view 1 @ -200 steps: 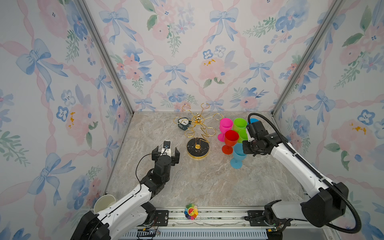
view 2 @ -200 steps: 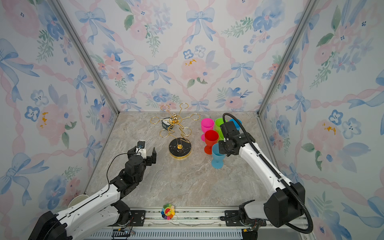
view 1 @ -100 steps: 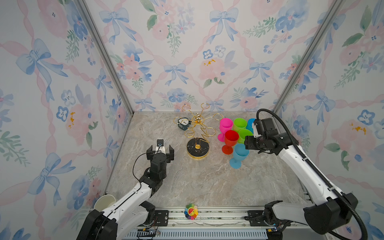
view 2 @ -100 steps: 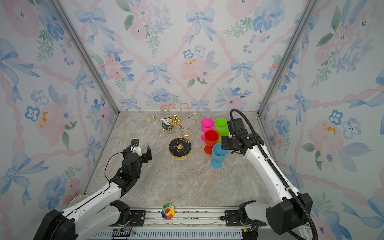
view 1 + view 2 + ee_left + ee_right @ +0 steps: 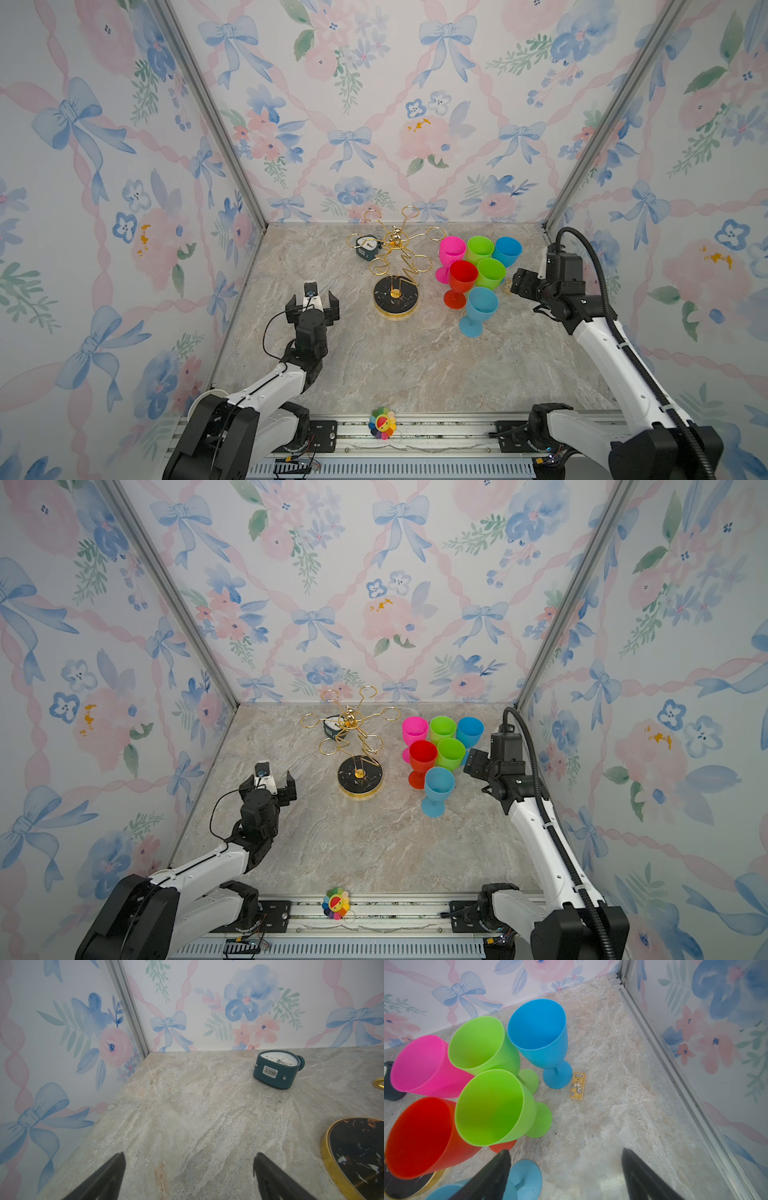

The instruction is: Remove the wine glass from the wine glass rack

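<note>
Evidently the loops of the wine glass rack (image 5: 395, 266) hang empty because all six wine glasses (image 5: 490, 272) stand upright on the surface (image 5: 395, 365) just to its right, so the right gripper (image 5: 564, 1151) beside them and the left gripper (image 5: 189, 1154) both gape wide, holding nothing.

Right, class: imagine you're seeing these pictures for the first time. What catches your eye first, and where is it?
The cluster of six bright wine glasses, pink, green, blue and red, stands out at once, upright on the table right of centre in both top views. Just left of them the gold wire rack stands with all its loops empty, and floral wallpaper with blue bows covers the walls around.
</note>
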`<state>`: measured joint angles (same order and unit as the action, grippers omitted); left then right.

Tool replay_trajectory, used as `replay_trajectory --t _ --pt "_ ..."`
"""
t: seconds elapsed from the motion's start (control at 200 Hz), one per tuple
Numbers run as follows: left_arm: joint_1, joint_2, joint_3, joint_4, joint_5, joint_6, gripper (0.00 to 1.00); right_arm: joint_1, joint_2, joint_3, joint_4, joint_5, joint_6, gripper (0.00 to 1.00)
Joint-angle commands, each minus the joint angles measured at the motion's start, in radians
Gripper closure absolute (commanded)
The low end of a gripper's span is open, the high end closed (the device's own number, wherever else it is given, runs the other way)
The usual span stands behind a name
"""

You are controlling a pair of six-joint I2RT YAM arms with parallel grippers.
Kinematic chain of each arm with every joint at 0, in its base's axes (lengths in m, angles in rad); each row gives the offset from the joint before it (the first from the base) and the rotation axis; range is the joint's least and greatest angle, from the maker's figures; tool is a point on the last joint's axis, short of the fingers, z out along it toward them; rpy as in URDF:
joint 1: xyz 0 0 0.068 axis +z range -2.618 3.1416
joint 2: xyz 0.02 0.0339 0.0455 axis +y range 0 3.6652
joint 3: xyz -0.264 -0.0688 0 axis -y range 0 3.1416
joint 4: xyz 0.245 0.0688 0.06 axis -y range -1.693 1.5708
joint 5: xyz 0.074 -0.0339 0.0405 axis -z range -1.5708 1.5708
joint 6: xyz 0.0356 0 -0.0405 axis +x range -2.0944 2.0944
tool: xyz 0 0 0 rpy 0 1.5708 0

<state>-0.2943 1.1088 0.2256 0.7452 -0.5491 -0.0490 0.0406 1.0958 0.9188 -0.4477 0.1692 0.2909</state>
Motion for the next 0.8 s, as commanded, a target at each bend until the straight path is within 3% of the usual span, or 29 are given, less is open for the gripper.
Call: replay_trajectory --t 0.0,0.285,0.555,0.795 --pt "0.035 0.042 -0.03 0.151 0.031 0.027 0.02 -0.021 -0.037 -0.111 0.214 0.07 -0.025 0.13" --pt "0.073 0.169 -0.058 0.309 0.071 0.049 0.02 -0.021 -0.076 -0.362 0.523 0.165 -0.096 0.09" --pt "0.089 0.256 -0.036 0.406 0.056 0.064 0.02 -0.021 -0.037 -0.49 0.752 0.136 -0.142 0.08" --pt "0.091 0.242 -0.05 0.418 0.101 0.064 0.02 -0.021 0.063 -0.559 0.946 0.092 -0.158 0.08"
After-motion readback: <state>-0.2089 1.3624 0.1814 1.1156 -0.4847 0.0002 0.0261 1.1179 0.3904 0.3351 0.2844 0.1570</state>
